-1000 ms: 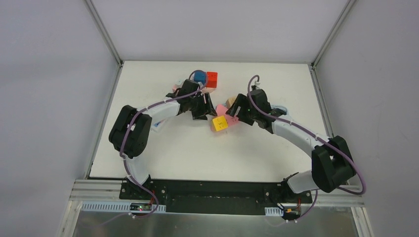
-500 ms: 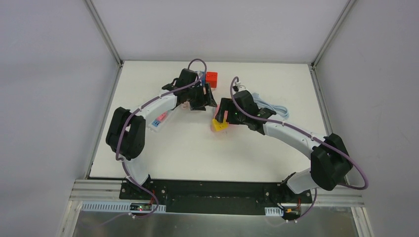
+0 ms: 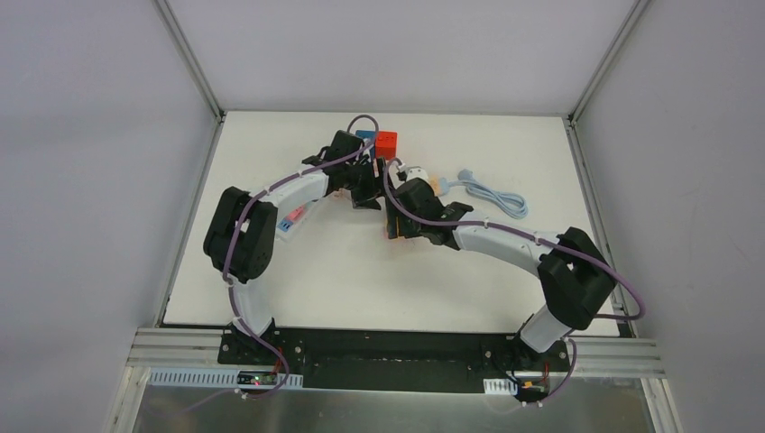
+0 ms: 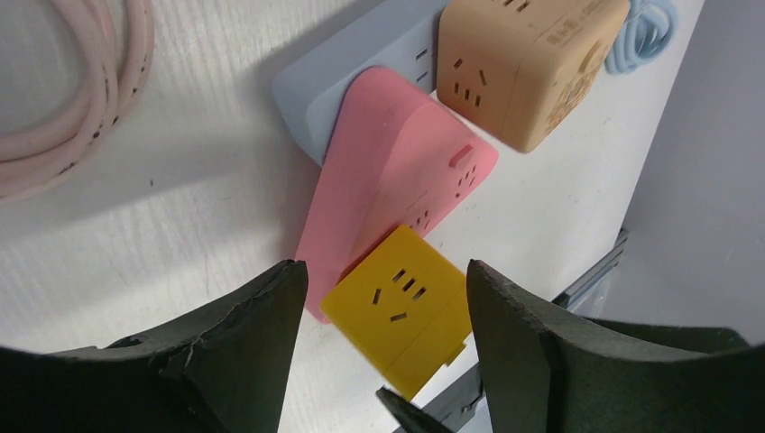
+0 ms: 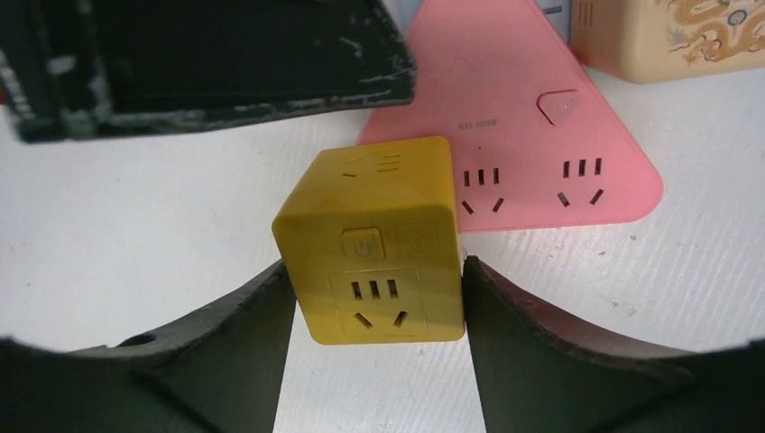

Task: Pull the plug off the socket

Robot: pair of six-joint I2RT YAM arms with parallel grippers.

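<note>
The right gripper (image 5: 377,271) squeezes the yellow plug cube (image 5: 379,216) from both sides. The cube sits on top of one corner of the pink socket (image 5: 532,126), and I think it is plugged in there. The left gripper (image 4: 383,271) hangs partly open, with the yellow cube ahead between its fingers, and holds nothing. Maybe it is there to hold the socket down.

So the grab is done, but the pull is not. The cube is not off yet.

The pink socket lies partly on a blue strip (image 4: 334,81), beside a tan cube (image 4: 523,63). No box or bowl is in sight.
</note>
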